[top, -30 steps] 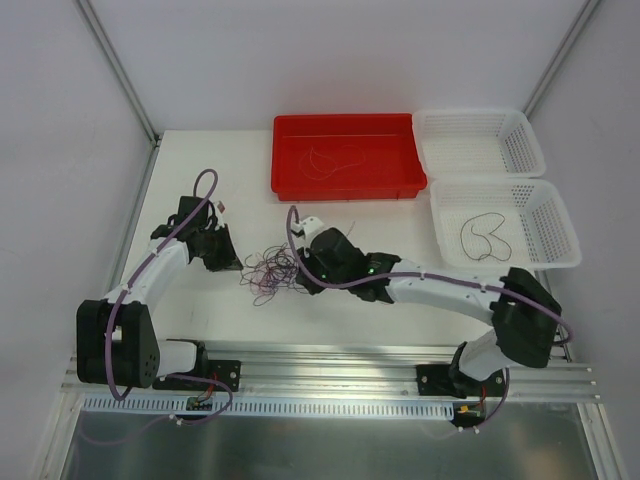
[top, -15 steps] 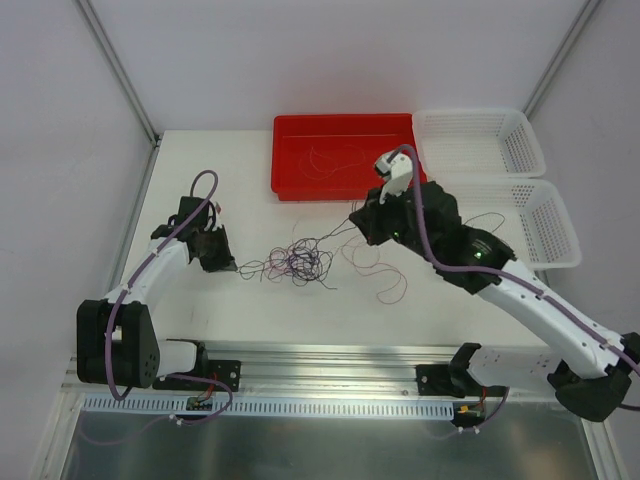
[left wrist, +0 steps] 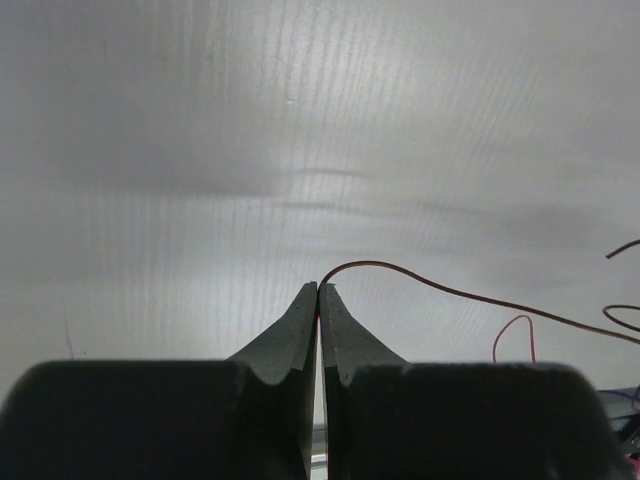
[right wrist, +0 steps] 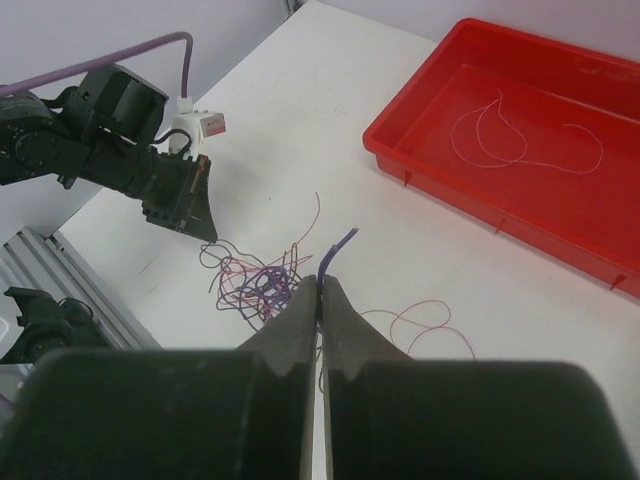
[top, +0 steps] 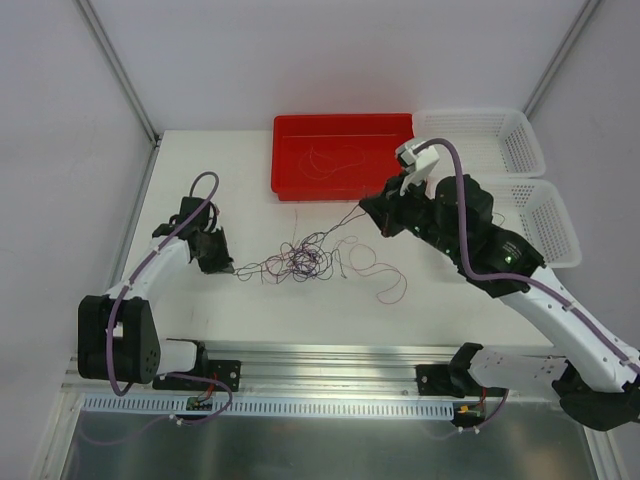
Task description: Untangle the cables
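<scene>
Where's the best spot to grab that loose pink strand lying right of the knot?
Probably its free tail on the near side, the part farthest from the knot. The pink strand lies flat in open curls on the table, so come straight down from above with the jaws across it. Its other end runs toward the tangle.

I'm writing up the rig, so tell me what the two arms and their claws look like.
The left arm and right arm both have white links with black joint housings, and a lilac cable runs along each. The left claw and right claw each carry two black wedge-shaped fingers tapering to thin tips.
</scene>
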{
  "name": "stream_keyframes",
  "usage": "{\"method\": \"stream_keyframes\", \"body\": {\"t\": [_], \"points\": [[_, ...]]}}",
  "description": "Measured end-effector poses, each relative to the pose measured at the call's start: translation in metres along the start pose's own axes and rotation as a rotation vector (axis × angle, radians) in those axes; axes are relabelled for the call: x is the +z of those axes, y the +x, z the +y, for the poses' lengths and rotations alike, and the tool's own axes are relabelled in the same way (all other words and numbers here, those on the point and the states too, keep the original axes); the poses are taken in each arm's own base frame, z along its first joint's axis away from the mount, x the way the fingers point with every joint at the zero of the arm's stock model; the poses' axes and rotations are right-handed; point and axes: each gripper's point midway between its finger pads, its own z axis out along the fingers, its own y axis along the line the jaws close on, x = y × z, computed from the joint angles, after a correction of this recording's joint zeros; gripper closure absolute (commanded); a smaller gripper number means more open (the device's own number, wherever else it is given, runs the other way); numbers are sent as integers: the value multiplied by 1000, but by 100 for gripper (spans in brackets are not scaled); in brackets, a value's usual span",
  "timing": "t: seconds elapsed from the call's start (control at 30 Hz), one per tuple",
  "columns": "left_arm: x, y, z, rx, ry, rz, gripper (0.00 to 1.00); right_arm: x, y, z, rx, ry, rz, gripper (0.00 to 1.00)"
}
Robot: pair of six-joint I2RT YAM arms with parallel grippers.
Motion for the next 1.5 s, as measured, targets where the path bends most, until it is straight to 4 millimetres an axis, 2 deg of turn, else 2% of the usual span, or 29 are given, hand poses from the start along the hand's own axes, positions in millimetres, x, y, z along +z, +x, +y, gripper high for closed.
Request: {"method": "stream_keyframes", "body": {"t": [0.1, 0.2, 0.33, 0.47, 0.57, 0.63, 0.73, 0.83, 0.87, 0.9, 1.0, 1.03, 1.13, 1.23, 1.33, 1.4, 1.5], "points": [[4, 2, 8, -6, -47, 22, 100, -6, -10, -2, -19, 6, -16, 99], [7, 5, 18, -10, -99, 39, 100, -19, -41, -7, -43, 28, -80, 99], [6, 4, 29, -10, -159, 31, 100, -49, -85, -17, -79, 84, -209, 99], [5, 2, 36, -9, -203, 19, 100, -78, -99, -33, -88, 158, -282, 99], [4, 2, 37, -9, -210, 19, 100, -86, -93, -40, -86, 188, -289, 99], [4, 2, 37, -9, -211, 20, 100, -81, -81, -43, -87, 196, -265, 99], [4, 3, 37, -9, -211, 25, 99, -58, -45, -48, -89, 206, -162, 99], [3, 3, 35, -9, -197, 25, 93, -36, -11, -50, -91, 209, -42, 99], [2, 3, 33, -8, -187, 20, 88, -30, -1, -50, -92, 210, -4, 99], [0, 3, 30, -6, -171, 16, 76, -24, 8, -50, -93, 207, 33, 99], [-11, -5, 14, 15, -86, -43, 52, -16, 25, -47, -89, 186, 103, 99], [-17, -7, 7, 24, -50, -75, 35, -16, 28, -46, -87, 180, 113, 99], [-40, -11, -18, 60, 67, -171, 16, -17, 32, -41, -82, 154, 134, 99], [-65, -9, -45, 120, 176, -254, 12, -19, 27, -35, -78, 124, 130, 99], [-78, 2, -72, 200, 263, -277, 11, -21, 21, -29, -75, 92, 119, 99], [-80, 13, -91, 243, 318, -266, 12, -22, 18, -25, -72, 71, 113, 99], [-70, 29, -109, 264, 339, -210, 17, -23, 16, -20, -70, 45, 113, 99]]}}
